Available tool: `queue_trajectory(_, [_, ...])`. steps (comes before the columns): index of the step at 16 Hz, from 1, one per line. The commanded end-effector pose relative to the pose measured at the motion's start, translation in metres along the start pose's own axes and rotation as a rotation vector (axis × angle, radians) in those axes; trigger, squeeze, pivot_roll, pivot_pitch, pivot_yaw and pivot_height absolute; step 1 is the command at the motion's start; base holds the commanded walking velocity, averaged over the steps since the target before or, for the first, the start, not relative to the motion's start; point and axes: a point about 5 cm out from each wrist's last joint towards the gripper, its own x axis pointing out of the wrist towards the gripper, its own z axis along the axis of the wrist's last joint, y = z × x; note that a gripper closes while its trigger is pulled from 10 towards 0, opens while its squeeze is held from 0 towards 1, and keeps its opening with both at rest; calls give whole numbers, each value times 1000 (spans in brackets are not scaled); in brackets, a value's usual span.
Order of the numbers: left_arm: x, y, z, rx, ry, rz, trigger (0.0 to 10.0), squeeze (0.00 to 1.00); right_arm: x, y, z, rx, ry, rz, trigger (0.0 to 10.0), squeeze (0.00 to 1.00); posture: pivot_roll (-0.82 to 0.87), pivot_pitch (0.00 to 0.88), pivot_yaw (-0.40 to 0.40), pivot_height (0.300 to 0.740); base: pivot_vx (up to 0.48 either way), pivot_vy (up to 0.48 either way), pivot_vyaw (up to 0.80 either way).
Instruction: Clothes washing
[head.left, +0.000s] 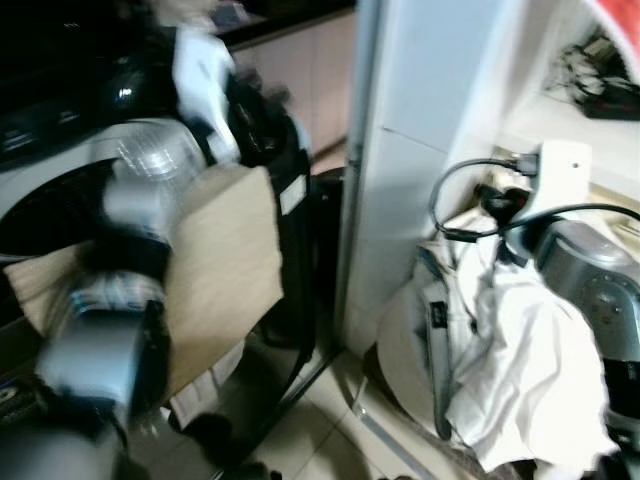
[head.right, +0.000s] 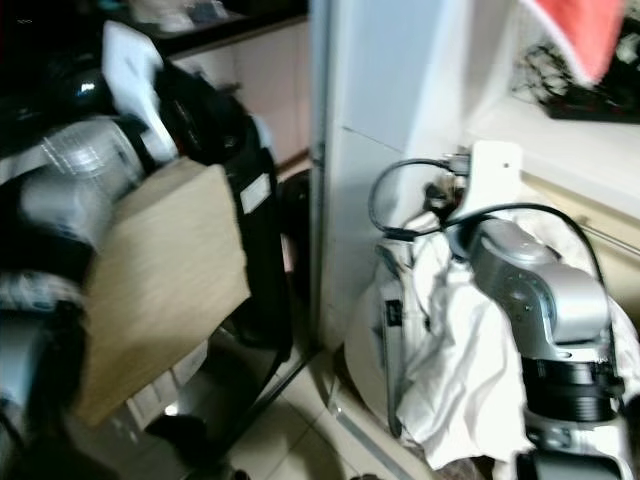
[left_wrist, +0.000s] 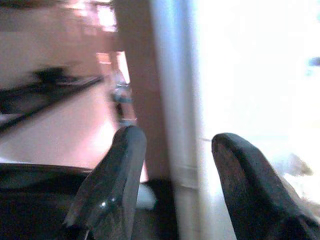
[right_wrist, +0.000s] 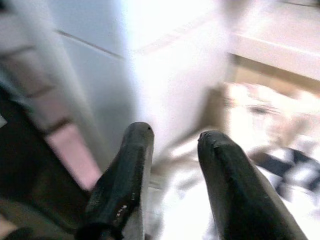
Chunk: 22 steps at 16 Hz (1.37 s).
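White clothes (head.left: 505, 350) heap upright in a basket (head.left: 405, 350) on the floor beside the white cabinet (head.left: 420, 130). Left gripper (left_wrist: 172, 150) raised, jaws apart; right gripper (right_wrist: 172, 145) above the clothes, jaws apart.

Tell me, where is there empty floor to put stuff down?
A bare strip of tiled floor lies between the dark washing machine and the basket heaped with white clothes. By that basket it is crowded.
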Motion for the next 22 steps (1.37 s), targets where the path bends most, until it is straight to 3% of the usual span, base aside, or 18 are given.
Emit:
queue_trajectory(1, [3,-19,4,33,-23,-78,10000,0,1,-12,-6,8,26,-39,10000,1000,-91,0,45,740,0,0,0])
queue_trajectory(3, [-3,-56,-8,-9,-47,-191,10000,0,1,-34,-24,48,107,-154,10000,1000,-93,0,40,740,0,0,0])
queue_trajectory(5, [-18,-83,-18,-104,-14,-309,10000,0,-4,-39,-35,77,147,-195,10000,1000,-99,0,38,740,0,0,0])
queue_trajectory(8, [-37,-107,-30,-141,41,-390,10000,0,-11,-38,-51,134,195,-204,10000,1000,-101,0,34,740,0,0,0])
queue_trajectory(11, [-46,-114,-38,-115,112,-398,10000,0,-13,-43,-65,189,240,-249,10000,1000,-105,0,35,740,0,0,0])
queue_trajectory(12, [-47,-116,-37,-130,116,-417,10000,0,-13,-42,-72,215,279,-241,10000,188,-105,0,34,740,0,0,0])
queue_trajectory(13, [-47,-118,-36,-127,121,-434,10000,0,-12,-42,-78,241,302,-235,10000,0,-105,0,34,740,0,0,0])
queue_trajectory(17, [-49,-123,-38,-108,150,-457,10000,0,-10,-36,-101,308,382,-152,10000,0,-105,0,37,740,0,0,0])
queue_trajectory(18, [-50,-125,-38,-104,158,-470,10000,0,-9,-33,-107,347,389,-131,8980,0,-105,0,37,740,0,0,0])
queue_trajectory(19, [-50,-126,-38,-104,162,-476,10000,0,-9,-33,-108,360,389,-131,3882,0,-105,0,37,740,0,0,0])
queue_trajectory(20, [-51,-126,-37,-103,165,-483,10000,0,-9,-33,-108,359,385,-128,0,0,-101,0,38,740,0,0,0])
queue_trajectory(22, [-52,-128,-39,-99,181,-501,10000,0,-8,-33,-107,353,381,-112,0,0,-101,0,38,740,0,0,0])
